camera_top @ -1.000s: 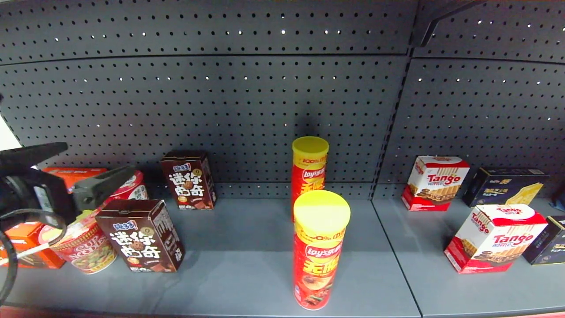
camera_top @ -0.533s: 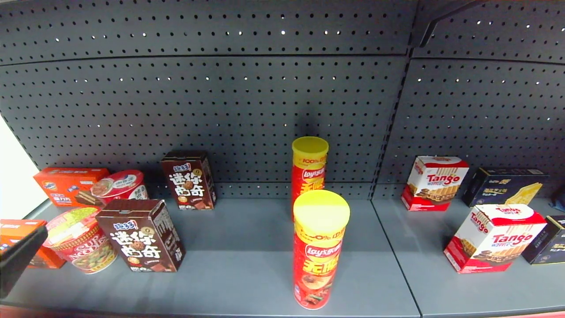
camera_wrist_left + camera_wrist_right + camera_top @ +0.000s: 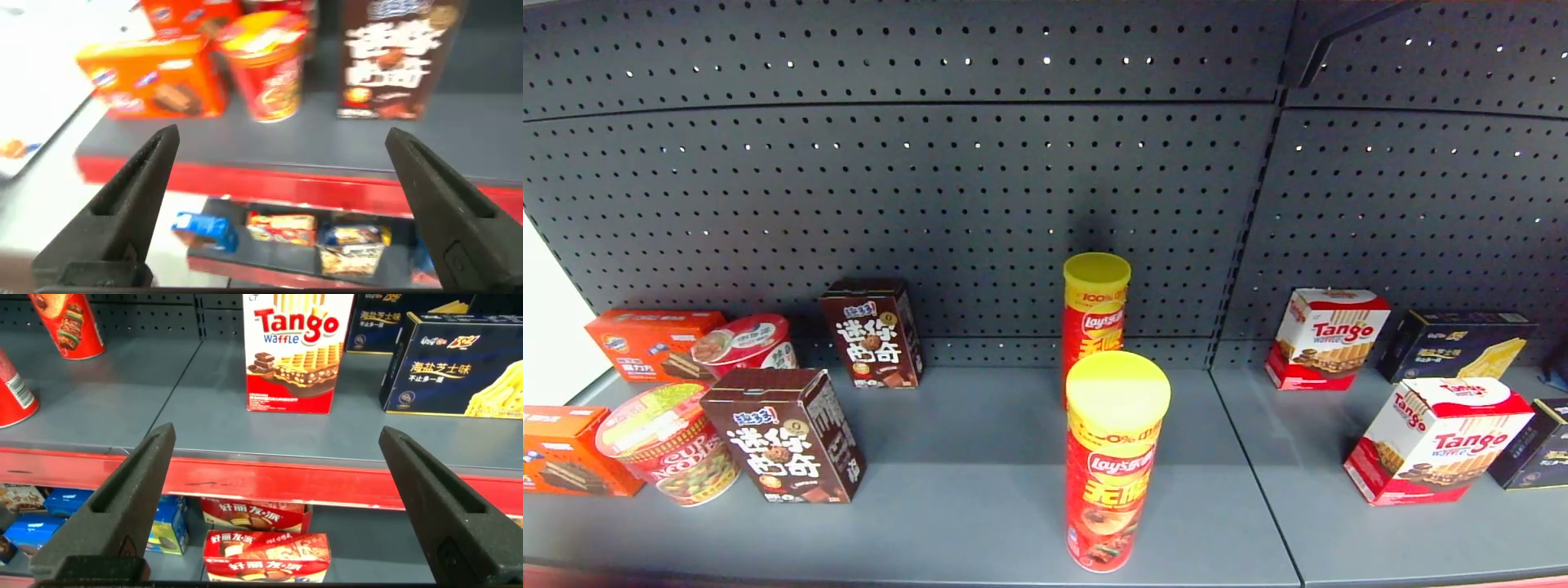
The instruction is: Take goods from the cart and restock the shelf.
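The left gripper [image 3: 282,137] has been drawn back from the shelf [image 3: 980,465]. Its fingers are spread, and the cup noodles [image 3: 265,65] are seen beyond the gap. The right gripper [image 3: 275,434] is likewise spread, with the wafer box [image 3: 294,351] beyond its fingers.

I see a dark perforated back panel [image 3: 931,204] spanning the rear, a slanted metal bracket [image 3: 1327,45] at its upper right, and pale floor [image 3: 41,196] off to the left.
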Robot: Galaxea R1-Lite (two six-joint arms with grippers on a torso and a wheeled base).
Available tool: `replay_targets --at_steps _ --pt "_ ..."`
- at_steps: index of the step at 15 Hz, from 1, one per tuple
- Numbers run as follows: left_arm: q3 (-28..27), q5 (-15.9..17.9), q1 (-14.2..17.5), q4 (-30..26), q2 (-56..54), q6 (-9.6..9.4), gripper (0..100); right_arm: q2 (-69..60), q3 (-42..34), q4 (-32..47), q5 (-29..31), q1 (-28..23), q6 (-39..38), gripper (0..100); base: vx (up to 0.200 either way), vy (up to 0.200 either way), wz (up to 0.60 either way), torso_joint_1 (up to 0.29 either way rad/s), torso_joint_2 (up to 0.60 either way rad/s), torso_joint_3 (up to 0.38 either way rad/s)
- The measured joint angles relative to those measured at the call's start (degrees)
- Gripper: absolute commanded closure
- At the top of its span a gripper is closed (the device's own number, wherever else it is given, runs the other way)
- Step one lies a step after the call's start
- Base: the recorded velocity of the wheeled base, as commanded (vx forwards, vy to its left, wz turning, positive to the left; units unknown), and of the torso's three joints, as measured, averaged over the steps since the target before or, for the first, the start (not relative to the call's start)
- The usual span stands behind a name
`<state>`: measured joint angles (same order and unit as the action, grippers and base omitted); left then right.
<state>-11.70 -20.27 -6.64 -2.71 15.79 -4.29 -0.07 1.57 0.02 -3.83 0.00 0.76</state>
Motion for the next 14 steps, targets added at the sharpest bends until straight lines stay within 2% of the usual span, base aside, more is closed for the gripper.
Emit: replay_targets --at_steps 2,5,7,8,10,11,14 --pt "0.9 -1.9 0.3 0.1 -1.4 0.52 0 0.0 0.1 0.4 -0.2 0.0 -0.1 0 0.000 0.000 0.00 0.000 0.00 0.000" --pt "3.3 -2.2 1.4 0.1 -3.9 2.24 0 0.0 0.2 0.4 -0.2 0.0 -0.2 0 0.000 0.000 0.00 0.000 0.00 0.000" --pt "7.0 -1.9 1.4 0.8 -7.6 5.16 0 0.0 0.2 0.4 -0.2 0.0 -0.3 0 0.000 0.000 0.00 0.000 0.00 0.000" --pt "8.5 -0.7 1.4 1.2 -8.7 6.39 0 0.0 0.2 0.4 -0.2 0.0 -0.3 0 0.000 0.000 0.00 0.000 0.00 0.000" --pt "9.7 1.9 1.4 1.4 -9.8 6.91 0 0.0 0.2 0.4 -0.2 0.0 -0.2 0 0.000 0.000 0.00 0.000 0.00 0.000" --pt "9.8 2.2 1.3 1.5 -10.1 7.73 0 0.0 0.1 0.3 -0.2 0.0 -0.2 0 0.000 0.000 0.00 0.000 0.00 0.000" --pt "10.0 3.5 1.3 1.4 -10.6 8.50 0 0.0 0.1 0.3 -0.3 0.0 -0.2 0 0.000 0.000 0.00 0.000 0.00 0.000"
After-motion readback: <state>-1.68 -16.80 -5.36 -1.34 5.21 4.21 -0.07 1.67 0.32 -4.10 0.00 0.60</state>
